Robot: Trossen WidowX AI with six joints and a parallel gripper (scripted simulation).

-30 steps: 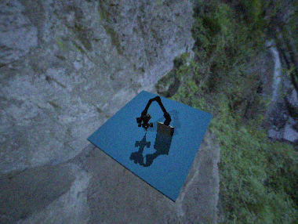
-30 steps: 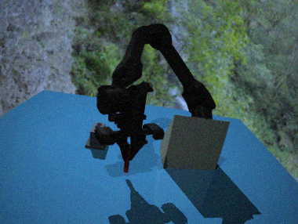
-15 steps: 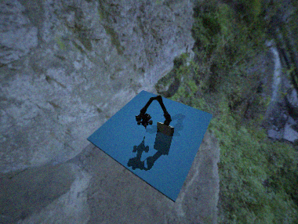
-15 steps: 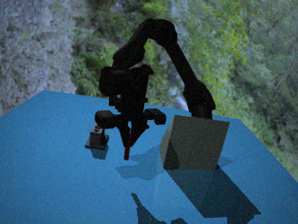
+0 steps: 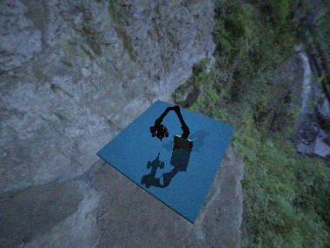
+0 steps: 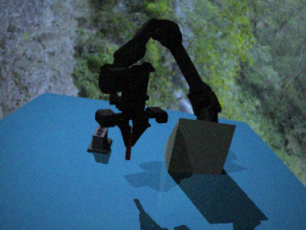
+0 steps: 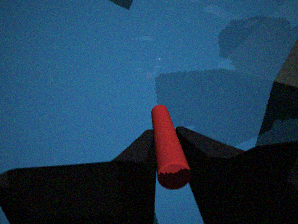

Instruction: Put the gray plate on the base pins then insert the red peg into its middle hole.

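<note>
Gripping the peg (image 7: 169, 147) firmly, the gripper (image 6: 130, 138) hangs above the blue table (image 6: 48, 181), with the base (image 6: 101, 142) and its plate at about nine o'clock. I'd carry it across upright and centre it over the hole before lowering.

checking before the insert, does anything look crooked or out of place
Nothing stands out. The gripper is shut on the red peg, lifted off the blue surface, with the base and plate beside it.
</note>
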